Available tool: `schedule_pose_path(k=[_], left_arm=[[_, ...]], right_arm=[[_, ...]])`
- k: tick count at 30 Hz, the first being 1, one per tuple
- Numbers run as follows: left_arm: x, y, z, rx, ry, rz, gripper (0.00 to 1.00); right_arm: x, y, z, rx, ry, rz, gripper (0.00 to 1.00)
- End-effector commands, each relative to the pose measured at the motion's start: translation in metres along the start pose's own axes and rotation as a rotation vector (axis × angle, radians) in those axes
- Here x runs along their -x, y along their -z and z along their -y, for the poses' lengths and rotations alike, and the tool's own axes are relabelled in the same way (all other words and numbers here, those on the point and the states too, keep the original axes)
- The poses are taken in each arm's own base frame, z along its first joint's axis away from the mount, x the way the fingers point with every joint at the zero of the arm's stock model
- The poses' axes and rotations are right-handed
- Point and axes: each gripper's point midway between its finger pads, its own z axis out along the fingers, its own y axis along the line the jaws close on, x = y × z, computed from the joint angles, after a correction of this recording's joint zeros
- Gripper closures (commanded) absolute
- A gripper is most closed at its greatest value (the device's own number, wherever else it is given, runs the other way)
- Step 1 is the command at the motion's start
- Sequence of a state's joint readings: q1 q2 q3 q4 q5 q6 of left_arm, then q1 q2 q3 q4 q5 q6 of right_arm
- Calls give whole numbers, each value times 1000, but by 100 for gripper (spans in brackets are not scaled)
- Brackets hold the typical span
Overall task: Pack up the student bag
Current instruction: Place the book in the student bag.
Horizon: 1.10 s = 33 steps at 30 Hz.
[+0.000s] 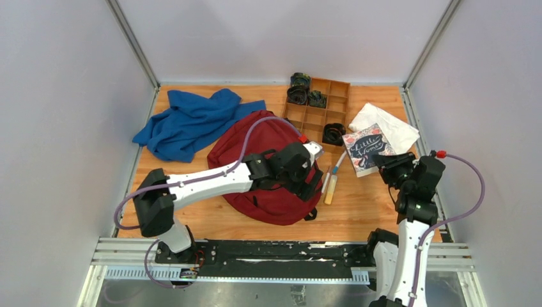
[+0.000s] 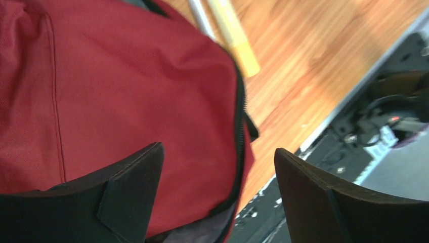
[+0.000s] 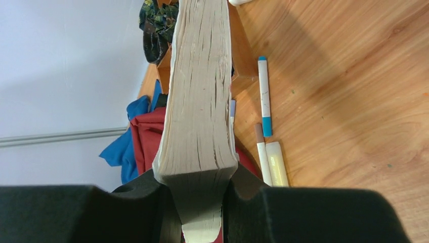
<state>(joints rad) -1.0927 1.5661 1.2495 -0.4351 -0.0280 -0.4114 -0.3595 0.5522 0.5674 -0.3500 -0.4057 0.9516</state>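
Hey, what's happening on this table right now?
A robot is packing a dark red backpack. The right claw is shut on the edge of a paperback book, which is beside the bag, not in it. The left claw hangs open over the backpack, gripping nothing. Markers lie on the table between bag and book.
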Motion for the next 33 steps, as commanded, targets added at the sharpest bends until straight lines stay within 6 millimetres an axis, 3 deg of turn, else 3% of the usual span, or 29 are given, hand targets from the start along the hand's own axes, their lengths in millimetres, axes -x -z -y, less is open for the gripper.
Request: schedule_pose_path(k=[1, 10, 19, 27, 33], left_arm=[[-18, -18, -8, 66, -63, -89, 16], [-13, -38, 25, -22, -32, -65, 30], [1, -56, 17, 49, -34, -29, 40], [-8, -72, 11, 83, -47, -70, 40], [1, -70, -3, 167, -44, -38, 55]], right_arm=[[15, 11, -21, 50, 72, 44, 100], [3, 6, -13, 61, 34, 5, 100], [0, 3, -17, 91, 20, -14, 100], [-2, 2, -16, 101, 19, -22, 100], [-2, 1, -18, 107, 17, -23, 100]])
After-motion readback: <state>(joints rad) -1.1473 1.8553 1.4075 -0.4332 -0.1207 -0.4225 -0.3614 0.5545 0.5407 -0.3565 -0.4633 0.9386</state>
